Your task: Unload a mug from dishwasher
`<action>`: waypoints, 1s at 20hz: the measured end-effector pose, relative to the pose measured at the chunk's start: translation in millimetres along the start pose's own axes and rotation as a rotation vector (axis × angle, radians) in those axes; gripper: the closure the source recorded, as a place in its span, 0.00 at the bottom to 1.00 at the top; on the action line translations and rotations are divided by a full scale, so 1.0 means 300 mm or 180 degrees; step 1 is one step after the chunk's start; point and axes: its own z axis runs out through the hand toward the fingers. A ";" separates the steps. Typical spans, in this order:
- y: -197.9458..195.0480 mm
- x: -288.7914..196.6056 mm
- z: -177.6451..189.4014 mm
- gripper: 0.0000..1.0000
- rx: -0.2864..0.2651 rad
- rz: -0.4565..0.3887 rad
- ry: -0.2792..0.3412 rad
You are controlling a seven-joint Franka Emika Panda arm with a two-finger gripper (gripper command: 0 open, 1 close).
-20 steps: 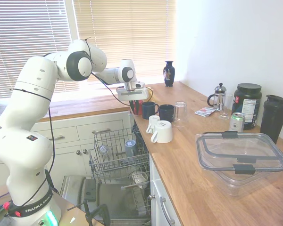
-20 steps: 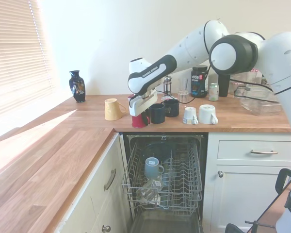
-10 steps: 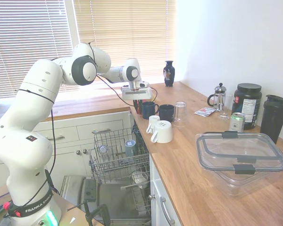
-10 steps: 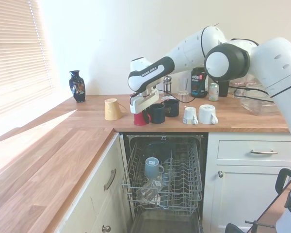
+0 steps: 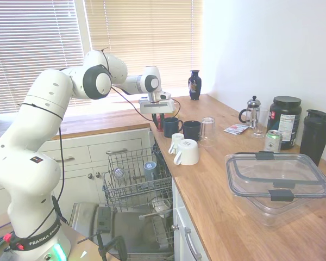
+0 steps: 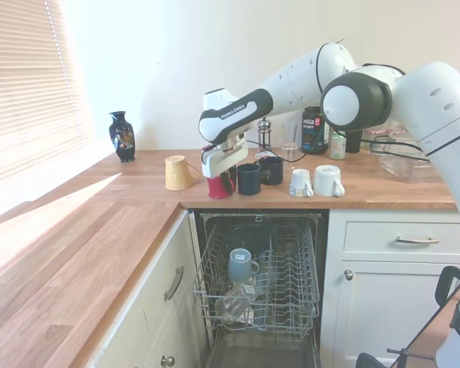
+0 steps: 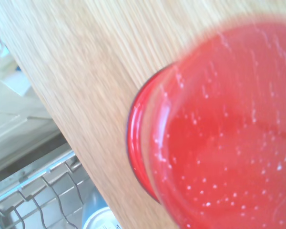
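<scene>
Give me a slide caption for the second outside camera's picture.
White robot arm's gripper at a red mug on the wooden counter above the open dishwasher.

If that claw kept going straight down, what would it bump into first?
Most likely the small glossy red mug, right under the claw on the wooden countertop; whether they already touch is unclear.

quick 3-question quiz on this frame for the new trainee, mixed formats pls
1. True or false: the red mug sits on the wooden counter, not in the dishwasher rack.
2. Which mug stands near the vase? A) white B) yellow C) navy
3. Fill in: the end effector is right at the ___ mug.

Key
1. True
2. B, the yellow mug
3. red
</scene>
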 end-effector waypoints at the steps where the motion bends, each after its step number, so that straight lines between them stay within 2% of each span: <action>1: -0.002 0.001 -0.005 0.00 0.0006 0.0003 0.0008; 9: -0.017 0.018 -0.105 0.00 0.0121 0.0015 0.0153; 15: -0.022 -0.027 -0.320 0.00 0.0311 0.0039 0.0383; 20: 0.021 -0.161 -0.499 0.00 0.0435 0.0103 0.0558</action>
